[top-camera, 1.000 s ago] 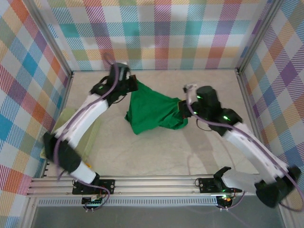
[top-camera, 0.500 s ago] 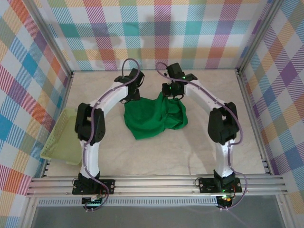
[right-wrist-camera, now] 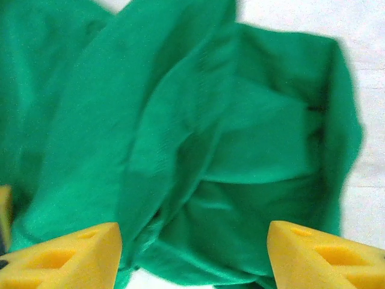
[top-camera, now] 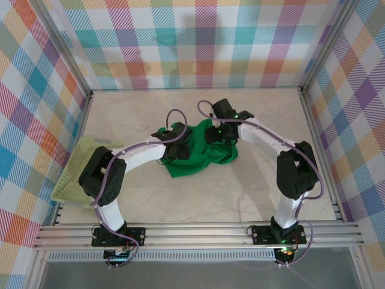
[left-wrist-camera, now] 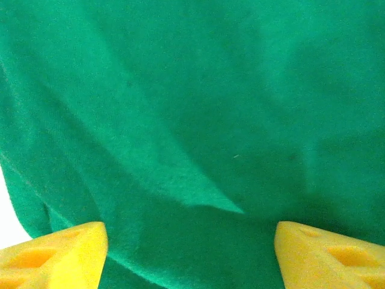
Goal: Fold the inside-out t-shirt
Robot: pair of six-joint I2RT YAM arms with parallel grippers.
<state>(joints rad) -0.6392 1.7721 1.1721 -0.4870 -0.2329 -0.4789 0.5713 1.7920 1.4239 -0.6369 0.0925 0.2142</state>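
Bare table [top-camera: 210,198] lies open in front of the crumpled t-shirt [top-camera: 192,165], behind it and to its right. The mesh basket [top-camera: 75,180] blocks the left edge. The left arm [top-camera: 135,155] and right arm [top-camera: 264,137] crowd the cloth from both sides.

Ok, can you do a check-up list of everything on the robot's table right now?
Surface: pale beige table, with the shirt near its middle.
Job's things: bright green soft cloth t-shirt, crumpled in a heap, not folded yet.
Clutter: pale yellow-green plastic mesh basket at the left edge.
Grippers: left tool and right tool both open, close over the shirt, holding nothing.
Cables: purple cables loop off both arms.
Surroundings: colourful checked walls; metal rail in front.
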